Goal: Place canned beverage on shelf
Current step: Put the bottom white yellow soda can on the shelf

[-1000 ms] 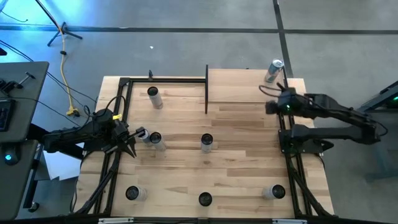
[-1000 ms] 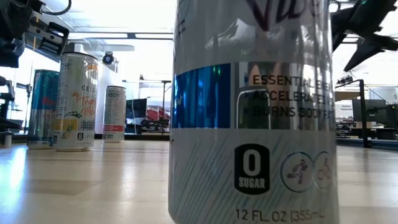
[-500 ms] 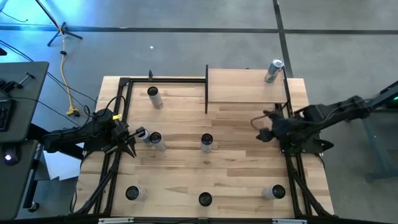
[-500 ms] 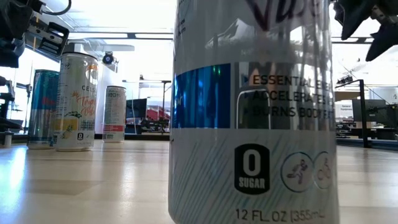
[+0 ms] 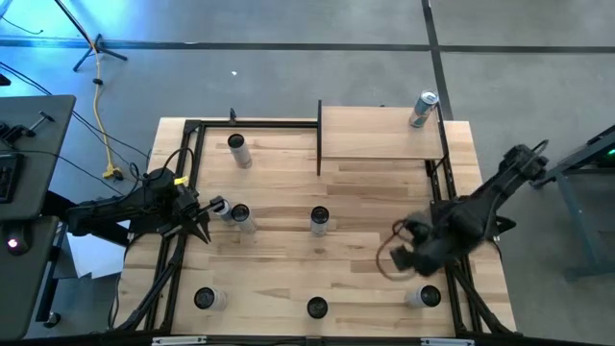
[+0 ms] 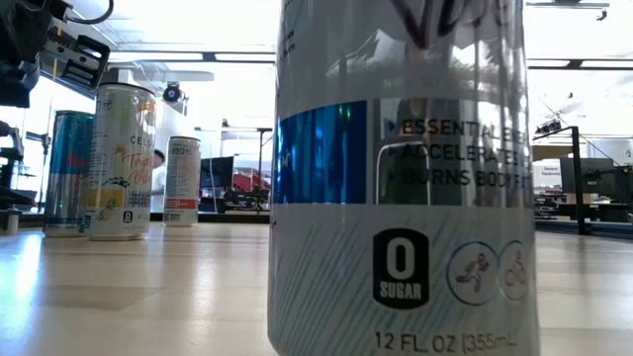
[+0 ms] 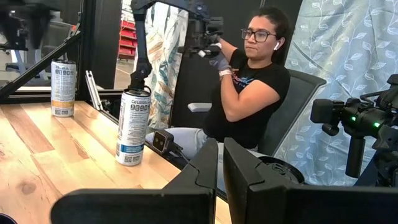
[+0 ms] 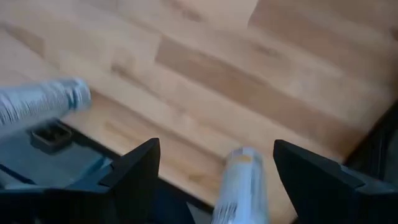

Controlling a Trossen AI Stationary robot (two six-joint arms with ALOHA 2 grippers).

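The shelf [image 5: 380, 135] stands at the table's far right, and one silver can [image 5: 421, 109] stands upright on its far right corner. Several more cans stand on the tabletop, among them one at the near right [image 5: 424, 297] and one in the middle [image 5: 319, 220]. My right gripper [image 5: 404, 255] hangs open over the table's near right part, pointing down. In its wrist view a can [image 8: 244, 183] shows far below the gap between the fingers [image 8: 214, 155], untouched. My left gripper [image 5: 204, 229] waits shut at the table's left edge [image 7: 217, 168].
Black frame rails [image 5: 192, 173] run along the table's left, far and right sides. A can [image 6: 401, 178] stands right before the low camera, with more cans [image 6: 119, 163] behind it on the left. A seated person [image 7: 249, 93] shows beyond the table in the left wrist view.
My right gripper has swung away from the shelf toward the table's near edge and has tipped over until it points down. Its fingers have stayed open. The can on the shelf has kept its place.
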